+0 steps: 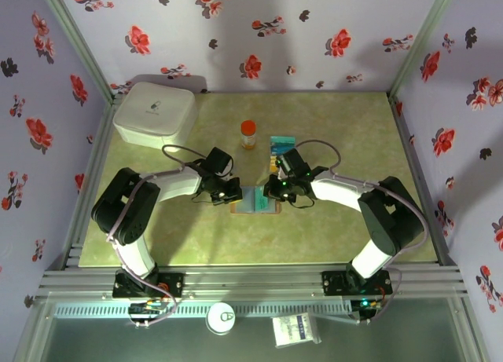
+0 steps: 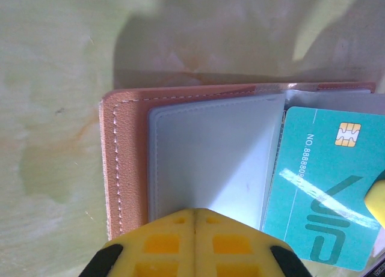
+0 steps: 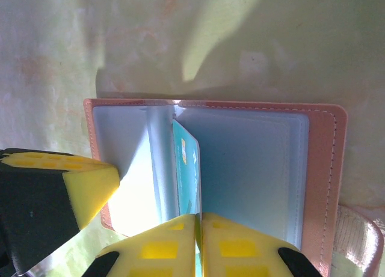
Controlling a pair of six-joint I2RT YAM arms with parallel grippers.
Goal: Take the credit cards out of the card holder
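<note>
The green table (image 1: 354, 221) sits inside flowered walls, with a white box (image 1: 155, 113) at its rear left; the mark on the lid is too small to read. Both arms reach inward from the near corners, elbows bent, wrists meeting at mid-table over the card holder (image 1: 257, 200). It lies open flat, reddish-brown cover down and grey-blue pockets up. Behind it stand an orange-capped bottle (image 1: 248, 133) and, just to the right, a small stack of loose credit cards (image 1: 280, 144). The left gripper (image 2: 195, 220) has its yellow fingers pressed together with no gap, their tips over the middle of the holder's left page; whether they nip that page I cannot tell. The right gripper (image 3: 200, 220) is closed almost completely, its fingers around the near end of a teal card (image 2: 319, 193) that rises slanted from the middle pockets. That card carries a gold chip and the print "NO. 88888", the rest cut off.
</note>
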